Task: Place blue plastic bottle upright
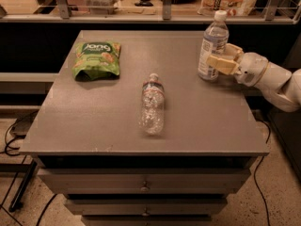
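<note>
The blue plastic bottle [212, 46], clear with a white cap and a pale printed label, stands upright at the table's far right. My gripper [220, 62] comes in from the right, and its beige fingers [224, 65] sit against the bottle's lower half, one in front and one behind it.
A crinkled clear bottle [151, 103] with a red-and-dark band lies on its side mid-table. A green snack bag [96, 58] lies at the far left. The grey table [94, 121] has drawers below. A railing and shelf run behind. Cables lie on the floor at left.
</note>
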### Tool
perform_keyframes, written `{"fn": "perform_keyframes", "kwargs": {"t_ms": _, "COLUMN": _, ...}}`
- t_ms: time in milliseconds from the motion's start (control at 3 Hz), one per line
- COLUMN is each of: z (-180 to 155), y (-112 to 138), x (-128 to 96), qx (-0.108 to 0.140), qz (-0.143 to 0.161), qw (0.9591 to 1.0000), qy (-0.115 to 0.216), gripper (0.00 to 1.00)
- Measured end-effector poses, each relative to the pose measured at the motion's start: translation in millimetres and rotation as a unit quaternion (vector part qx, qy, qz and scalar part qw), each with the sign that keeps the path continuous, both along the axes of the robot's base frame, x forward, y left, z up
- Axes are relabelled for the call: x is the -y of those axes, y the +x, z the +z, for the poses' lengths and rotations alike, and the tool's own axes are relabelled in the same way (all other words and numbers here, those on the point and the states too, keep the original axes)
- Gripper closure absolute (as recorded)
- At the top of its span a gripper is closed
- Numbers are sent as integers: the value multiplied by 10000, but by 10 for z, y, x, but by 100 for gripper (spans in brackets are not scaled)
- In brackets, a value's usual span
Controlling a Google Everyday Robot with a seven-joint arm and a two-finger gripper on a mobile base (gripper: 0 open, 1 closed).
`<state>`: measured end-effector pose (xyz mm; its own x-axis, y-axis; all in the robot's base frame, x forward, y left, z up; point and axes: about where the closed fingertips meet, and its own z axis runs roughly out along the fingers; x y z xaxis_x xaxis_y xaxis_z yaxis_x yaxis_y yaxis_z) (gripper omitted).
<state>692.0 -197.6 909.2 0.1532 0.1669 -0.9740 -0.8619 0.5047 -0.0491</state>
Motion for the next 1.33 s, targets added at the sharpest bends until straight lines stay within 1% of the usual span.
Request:
{"fn": "perform_keyframes", "kwargs": {"t_ms": 333, "z": -69, "y": -3, "x": 8, "qx": -37, "qz": -24, "qw": 10000, "qy": 21, "gripper": 82}}
{"fn": "perform_keyframes", "kwargs": {"t_ms": 667, "z": -121, "y": -23, "x": 14, "qx": -88, "qz": -60, "qw": 9999, "qy": 34, "gripper": 58}}
{"fn": "perform_keyframes", "kwargs": {"t_ms": 1333, "z": -124, "y": -35, "x": 19, "qx": -103, "qz": -80, "qw": 9999, "qy": 35, "gripper": 12}}
